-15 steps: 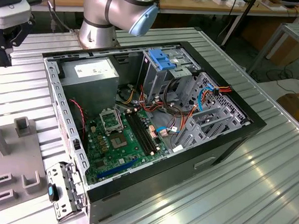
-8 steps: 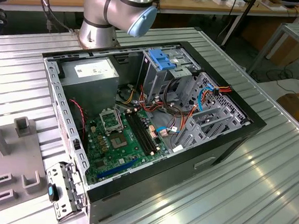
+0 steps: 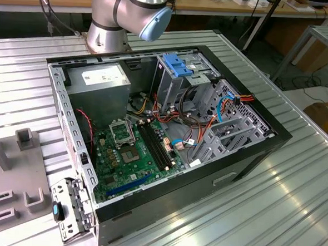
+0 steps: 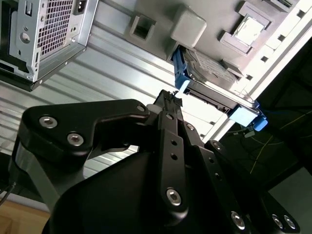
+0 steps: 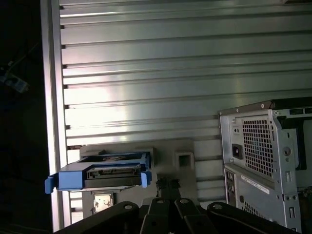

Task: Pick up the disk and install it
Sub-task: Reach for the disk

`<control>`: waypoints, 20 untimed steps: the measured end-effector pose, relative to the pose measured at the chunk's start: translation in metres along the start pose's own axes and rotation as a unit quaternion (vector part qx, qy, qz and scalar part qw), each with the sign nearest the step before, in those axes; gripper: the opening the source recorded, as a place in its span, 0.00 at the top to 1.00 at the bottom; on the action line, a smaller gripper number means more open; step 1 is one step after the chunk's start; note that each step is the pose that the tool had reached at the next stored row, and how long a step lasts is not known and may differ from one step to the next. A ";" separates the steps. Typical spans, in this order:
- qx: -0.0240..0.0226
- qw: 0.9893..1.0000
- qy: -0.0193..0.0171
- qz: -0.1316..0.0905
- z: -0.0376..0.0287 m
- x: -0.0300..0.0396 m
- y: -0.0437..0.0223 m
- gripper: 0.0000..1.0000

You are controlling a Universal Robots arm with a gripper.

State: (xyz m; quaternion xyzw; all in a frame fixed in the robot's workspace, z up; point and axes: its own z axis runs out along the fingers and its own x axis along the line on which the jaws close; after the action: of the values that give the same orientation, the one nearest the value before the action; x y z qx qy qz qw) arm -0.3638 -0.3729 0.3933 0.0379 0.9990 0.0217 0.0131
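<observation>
On pale grey fixture plate [image 5: 165, 151], at the ribbed metal desk [image 3: 270, 207] edge: flat grey-metal disk in bright blue carrier frame [image 5: 105, 170], outside open black computer case [image 3: 251, 156]. Case holds green motherboard [image 3: 134, 154], silver drive cage [image 3: 166, 89]. Black fingers [image 4: 170, 141] together, empty, near disk.

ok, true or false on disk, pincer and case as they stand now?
1. The disk has a blue frame. True.
2. The pincer is outside the case. True.
3. The pincer holds the disk. False: the disk sits on a grey fixture, apart from the pincer, which holds nothing.
4. The case is closed. False: its side is off, and the motherboard shows in the exterior view.
</observation>
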 end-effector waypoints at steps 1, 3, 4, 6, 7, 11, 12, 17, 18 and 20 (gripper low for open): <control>0.000 1.000 0.000 0.000 0.0000 0.0000 0.0000 0.89; 0.000 1.000 0.000 0.000 0.0000 0.0013 -0.0001 0.89; 0.000 1.000 0.000 0.000 -0.0001 0.0034 -0.0002 0.89; 0.000 1.000 0.000 0.000 -0.0003 0.0101 -0.0008 0.89; 0.000 1.000 0.000 0.000 -0.0005 0.0185 -0.0014 0.89; 0.000 1.000 0.000 0.000 -0.0014 0.0517 -0.0039 0.89; 0.000 1.000 0.000 0.000 -0.0016 0.0564 -0.0042 0.89; 0.000 1.000 0.000 0.000 -0.0021 0.0753 -0.0057 0.89; 0.000 1.000 0.000 0.000 -0.0022 0.0812 -0.0061 0.89; 0.000 1.000 0.000 0.000 -0.0022 0.0813 -0.0061 0.89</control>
State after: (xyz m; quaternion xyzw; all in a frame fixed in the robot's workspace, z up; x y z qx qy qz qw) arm -0.4453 -0.3728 0.3933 0.0379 0.9990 0.0219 0.0131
